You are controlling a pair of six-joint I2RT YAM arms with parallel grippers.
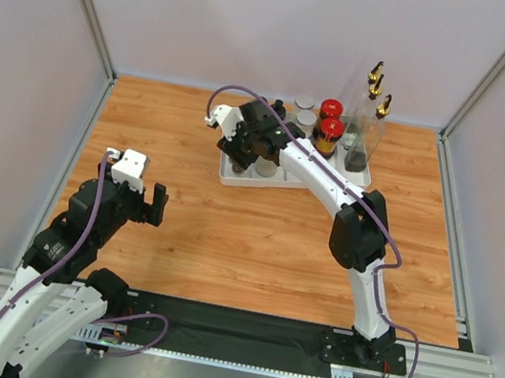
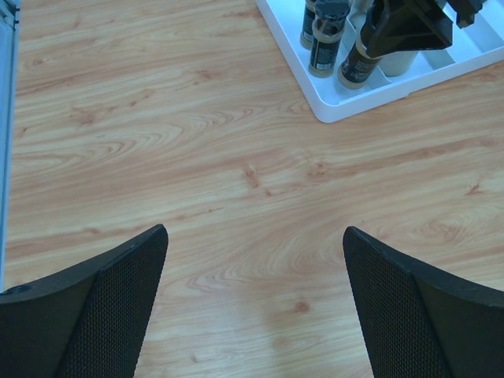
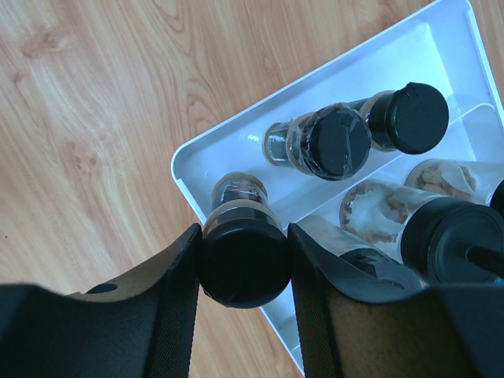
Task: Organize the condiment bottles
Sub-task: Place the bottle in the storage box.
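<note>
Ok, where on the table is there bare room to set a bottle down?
Bare wood: between the white tray and the arm bases, and left of the tray beyond the left fingers. Crowded: the tray, full of jars, right fingers gripping one.

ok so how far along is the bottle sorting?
Done: gold-spouted bottles, red-capped jars, grey-lidded jars and other black-lidded jars stand in the white tray. In hand: the right gripper is shut on a black-lidded jar at the tray's corner; the left gripper hangs open over the table. Left: seat and release that jar, probably; no bottle shows outside the tray.
</note>
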